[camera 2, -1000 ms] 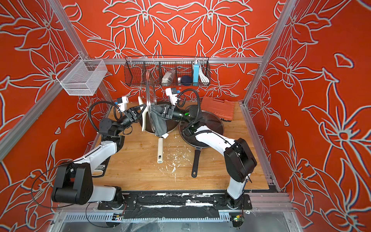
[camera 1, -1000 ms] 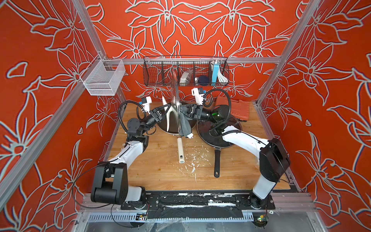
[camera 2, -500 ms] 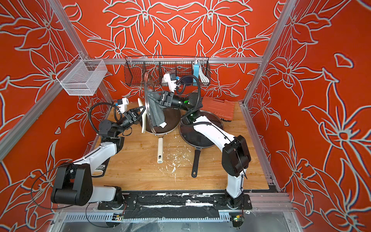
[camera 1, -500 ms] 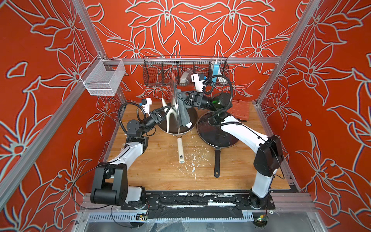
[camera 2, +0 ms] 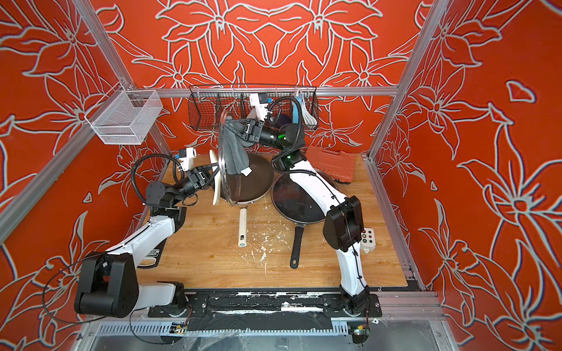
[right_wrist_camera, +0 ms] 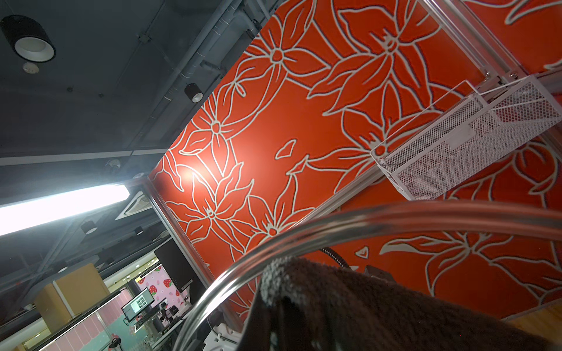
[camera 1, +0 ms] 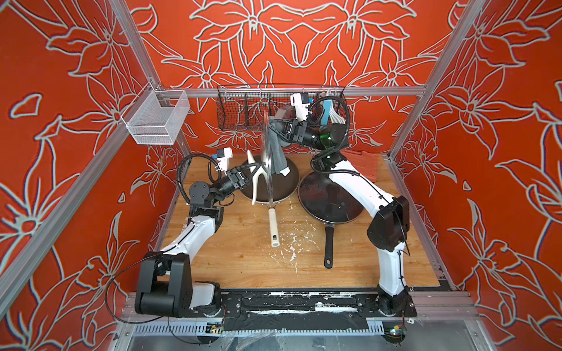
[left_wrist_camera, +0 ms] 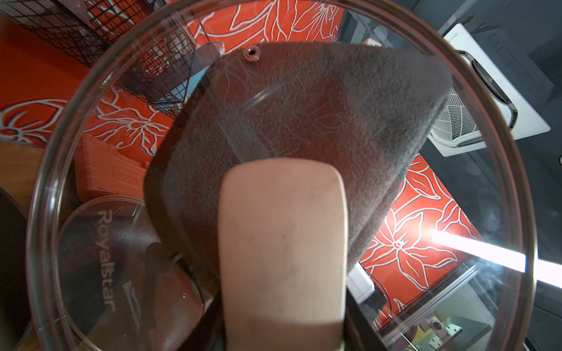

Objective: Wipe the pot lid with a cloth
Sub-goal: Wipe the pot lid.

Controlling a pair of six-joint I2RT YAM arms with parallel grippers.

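The pot lid [camera 1: 268, 182] stands upright on edge above the brown pan, seen edge-on in a top view and as a clear disc [camera 2: 226, 185] in the left wrist view. My left gripper [camera 1: 254, 173] is shut on its cream-white bar handle [left_wrist_camera: 282, 243]. My right gripper [camera 2: 228, 127] is shut on the dark grey cloth [camera 2: 235, 152] and presses it against the lid's far face near the top rim. The cloth [left_wrist_camera: 319, 115] shows through the glass in the left wrist view, its white tag hanging low. The right wrist view shows the metal rim [right_wrist_camera: 334, 225] curving over the cloth [right_wrist_camera: 365, 304].
Under the lid sits a brown pan [camera 1: 286, 185] with a cream handle [camera 1: 273, 225]. To its right sits a black pan [camera 1: 328, 197] covered by a glass lid. An orange case [camera 1: 365, 167] lies at the back right. A black wire basket [camera 1: 243, 112] and a white mesh basket [camera 1: 155, 121] hang on the frame.
My right gripper has carried the cloth up the lid's face, from low near the pan to the top rim. The left arm has kept the lid still.
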